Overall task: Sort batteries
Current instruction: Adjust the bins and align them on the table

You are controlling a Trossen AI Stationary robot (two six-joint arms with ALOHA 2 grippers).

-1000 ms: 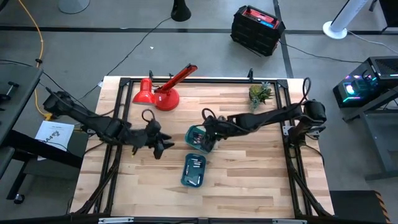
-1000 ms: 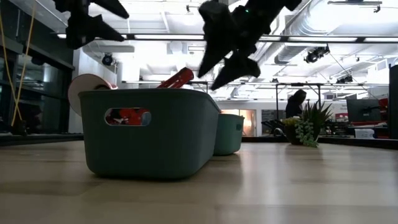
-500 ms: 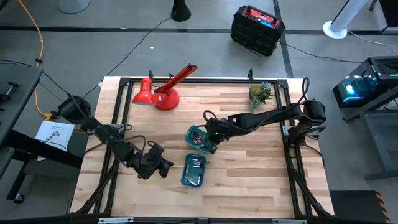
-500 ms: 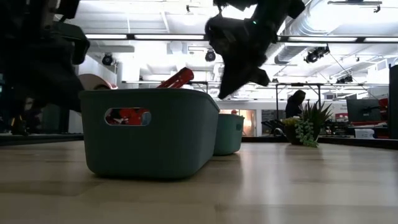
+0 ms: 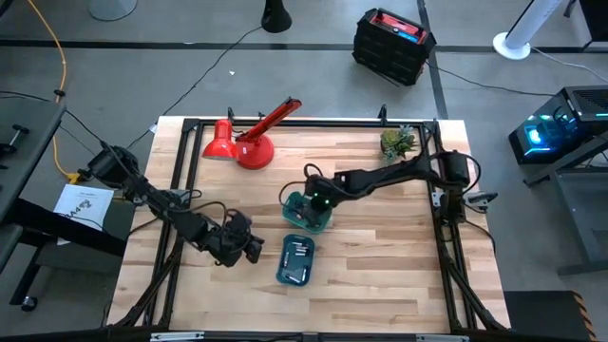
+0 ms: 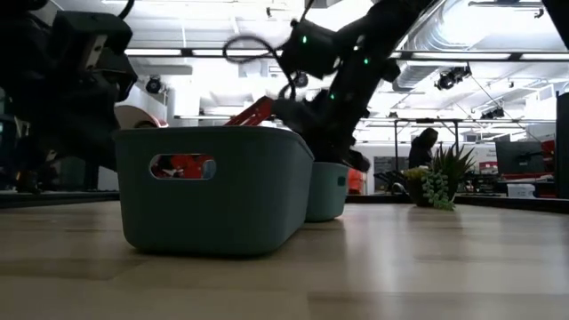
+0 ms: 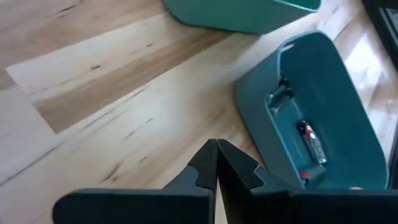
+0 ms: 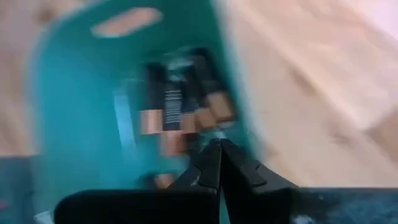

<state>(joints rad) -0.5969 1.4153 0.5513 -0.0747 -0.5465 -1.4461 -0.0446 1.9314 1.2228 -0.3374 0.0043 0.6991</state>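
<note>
Two teal trays sit mid-table: a near tray (image 5: 295,261) and a far tray (image 5: 307,211), each with small dark batteries (image 7: 313,142) (image 8: 180,104) lying on its floor. My left gripper (image 5: 254,249) (image 7: 216,163) is shut, empty, low over the bare wood just left of the near tray. My right gripper (image 5: 312,202) (image 8: 217,157) is shut over the far tray, its tips pointing down at the batteries inside. The right wrist view is blurred, and nothing shows between the fingertips.
A red desk lamp (image 5: 248,141) lies at the far left of the table and a small potted plant (image 5: 398,142) stands at the far right. A black frame (image 5: 313,122) rims the table. Bare wood lies near and right of the trays. A person (image 6: 425,147) stands far behind.
Both grippers have shut. My left gripper has swung toward the table's near edge and come down beside the near tray. My right gripper has come down and a little to the left, over the far tray. The trays have stayed in place.
</note>
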